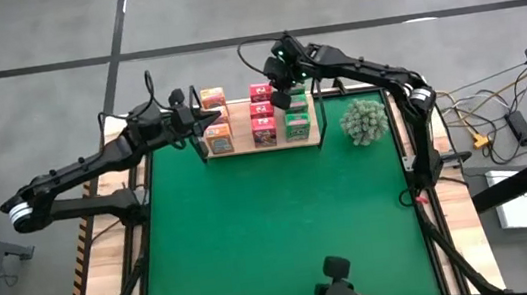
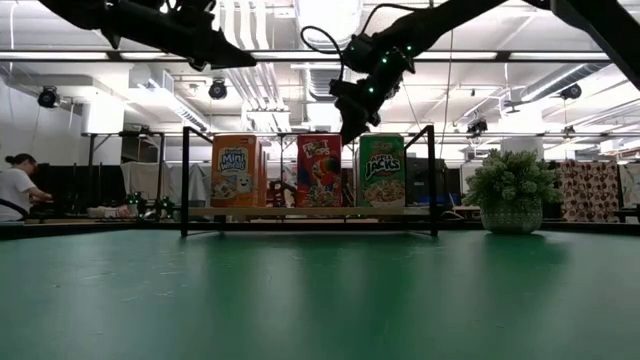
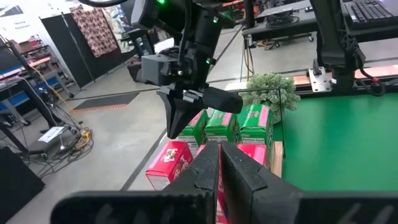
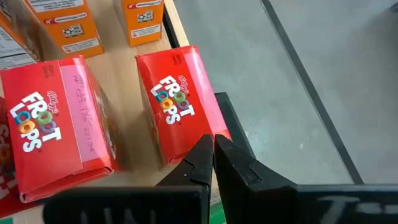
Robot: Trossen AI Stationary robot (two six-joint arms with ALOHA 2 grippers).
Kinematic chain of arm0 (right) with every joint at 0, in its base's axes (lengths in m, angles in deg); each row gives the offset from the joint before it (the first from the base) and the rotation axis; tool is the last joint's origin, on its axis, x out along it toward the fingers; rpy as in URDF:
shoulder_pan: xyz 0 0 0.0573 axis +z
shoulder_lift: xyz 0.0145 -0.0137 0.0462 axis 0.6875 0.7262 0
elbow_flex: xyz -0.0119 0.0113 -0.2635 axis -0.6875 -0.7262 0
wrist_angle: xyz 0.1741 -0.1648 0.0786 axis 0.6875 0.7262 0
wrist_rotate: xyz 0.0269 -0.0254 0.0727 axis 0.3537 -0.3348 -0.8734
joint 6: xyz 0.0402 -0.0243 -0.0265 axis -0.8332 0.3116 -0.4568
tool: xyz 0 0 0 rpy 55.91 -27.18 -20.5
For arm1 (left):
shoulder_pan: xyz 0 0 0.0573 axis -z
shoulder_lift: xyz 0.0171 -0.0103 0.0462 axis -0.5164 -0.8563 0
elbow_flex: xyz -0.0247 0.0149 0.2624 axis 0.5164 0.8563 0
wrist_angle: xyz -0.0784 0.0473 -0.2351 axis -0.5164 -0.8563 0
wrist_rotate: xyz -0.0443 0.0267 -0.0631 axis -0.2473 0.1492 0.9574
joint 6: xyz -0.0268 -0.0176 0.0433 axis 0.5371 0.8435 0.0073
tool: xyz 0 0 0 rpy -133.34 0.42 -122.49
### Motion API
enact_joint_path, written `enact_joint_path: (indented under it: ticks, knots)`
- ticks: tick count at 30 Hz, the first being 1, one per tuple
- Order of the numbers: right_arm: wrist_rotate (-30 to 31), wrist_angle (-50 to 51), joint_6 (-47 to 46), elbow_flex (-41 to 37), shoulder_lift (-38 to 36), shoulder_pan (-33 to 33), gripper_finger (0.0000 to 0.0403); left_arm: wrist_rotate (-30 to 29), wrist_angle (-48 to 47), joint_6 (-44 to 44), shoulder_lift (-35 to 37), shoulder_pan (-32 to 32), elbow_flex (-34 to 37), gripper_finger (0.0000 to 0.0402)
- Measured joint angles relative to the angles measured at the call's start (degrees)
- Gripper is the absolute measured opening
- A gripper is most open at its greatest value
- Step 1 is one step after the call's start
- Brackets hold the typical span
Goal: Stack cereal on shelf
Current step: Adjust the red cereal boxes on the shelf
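The shelf (image 1: 244, 152) stands at the far end of the green mat and carries the cereal in three rows. Orange boxes (image 1: 216, 123) are on the left, red-pink boxes (image 1: 262, 117) in the middle and green boxes (image 1: 298, 125) on the right. My right gripper (image 2: 350, 135) is shut and slants down just above the far boxes, between the red and green rows. In its wrist view its tips (image 4: 212, 142) sit over the edge of a red box (image 4: 177, 106). My left gripper (image 1: 212, 120) is shut and nearly level, high over the shelf's left end (image 2: 245, 62).
A fuzzy plant in a pot (image 1: 364, 120) stands just right of the shelf. Black wire uprights (image 2: 432, 180) rise at the shelf's ends. The green mat (image 1: 283, 226) lies bare toward the near edge, where a camera mount (image 1: 340, 294) sits. A person (image 2: 14, 190) sits far off in the room.
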Motion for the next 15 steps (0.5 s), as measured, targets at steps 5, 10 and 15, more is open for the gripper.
enact_joint_path:
  ticks: [5,10,15]
  knots:
    - [0.1,-0.2,0.0,0.0,0.2,0.0,0.0009,0.0,0.0,-0.2,0.0,0.0,0.0,0.0000]
    - [0.2,-0.3,0.0,-0.1,0.7,0.0,0.0009,0.0,0.0,-0.5,-0.1,0.0,0.0,0.0000]
    - [0.0,-0.3,-0.1,-0.1,0.7,0.0,0.0009,0.0,0.0,-0.6,-0.2,0.0,0.0,0.0000]
